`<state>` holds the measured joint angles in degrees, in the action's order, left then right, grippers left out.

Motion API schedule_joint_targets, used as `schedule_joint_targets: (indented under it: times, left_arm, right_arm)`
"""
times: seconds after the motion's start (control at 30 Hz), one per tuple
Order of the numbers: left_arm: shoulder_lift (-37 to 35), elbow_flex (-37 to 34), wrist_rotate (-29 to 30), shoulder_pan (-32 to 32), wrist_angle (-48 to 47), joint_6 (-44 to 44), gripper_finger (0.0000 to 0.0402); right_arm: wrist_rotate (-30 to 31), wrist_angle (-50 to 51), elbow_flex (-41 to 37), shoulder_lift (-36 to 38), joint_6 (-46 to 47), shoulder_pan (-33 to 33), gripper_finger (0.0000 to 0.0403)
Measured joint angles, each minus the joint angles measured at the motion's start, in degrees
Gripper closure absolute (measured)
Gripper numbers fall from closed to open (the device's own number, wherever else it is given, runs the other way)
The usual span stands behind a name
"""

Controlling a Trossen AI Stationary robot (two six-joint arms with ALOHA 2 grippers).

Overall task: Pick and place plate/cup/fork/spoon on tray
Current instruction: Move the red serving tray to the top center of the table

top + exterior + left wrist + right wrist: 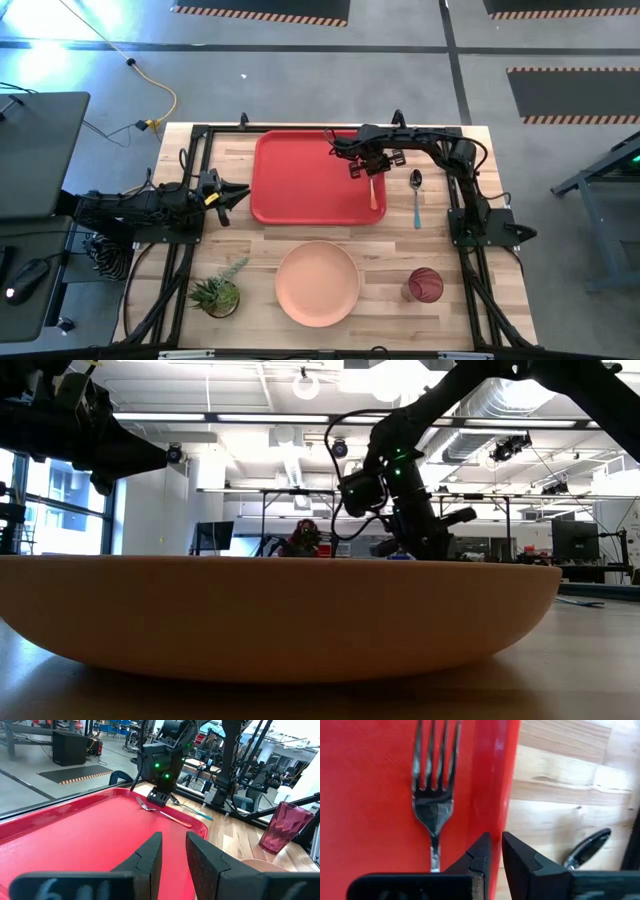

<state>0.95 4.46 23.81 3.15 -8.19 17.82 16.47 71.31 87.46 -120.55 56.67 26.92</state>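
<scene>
The red tray (pixel 300 185) lies at the table's far middle. The fork (pixel 373 192) lies flat on the tray along its right rim, tines (pixel 434 780) toward the far edge. My right gripper (pixel 365 165) hovers over the tray's right rim (pixel 492 775) beside the fork's neck, fingers a narrow gap apart (pixel 496 845), touching nothing. The blue-handled spoon (pixel 416 196) lies on the wood right of the tray. The pink plate (pixel 317 283) and the dark-red cup (pixel 424 284) stand near the front edge. My left gripper (pixel 236 192) waits at the tray's left rim, slightly open (pixel 174 847).
A small potted plant (pixel 218 294) stands at the front left. The plate's rim (pixel 280 615) fills the low view's foreground. Black frame rails run along the table's left and right sides. Bare wood lies between the tray and the plate.
</scene>
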Motion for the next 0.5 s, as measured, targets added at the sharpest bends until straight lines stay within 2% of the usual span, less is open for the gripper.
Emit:
schedule_joint_targets:
  times: [0.33, 0.5]
  left_arm:
    - [0.02, 0.01, -0.02, -0.01, -0.13, 0.0, 0.0326]
    - [0.0, 0.01, -0.02, 0.01, -0.18, 0.0, 0.0326]
  right_arm:
    - [3.03, 0.74, 1.66, 0.0, 0.09, -0.02, 0.0367]
    - [1.71, -1.19, 2.49, 0.0, -1.59, -0.34, 0.0367]
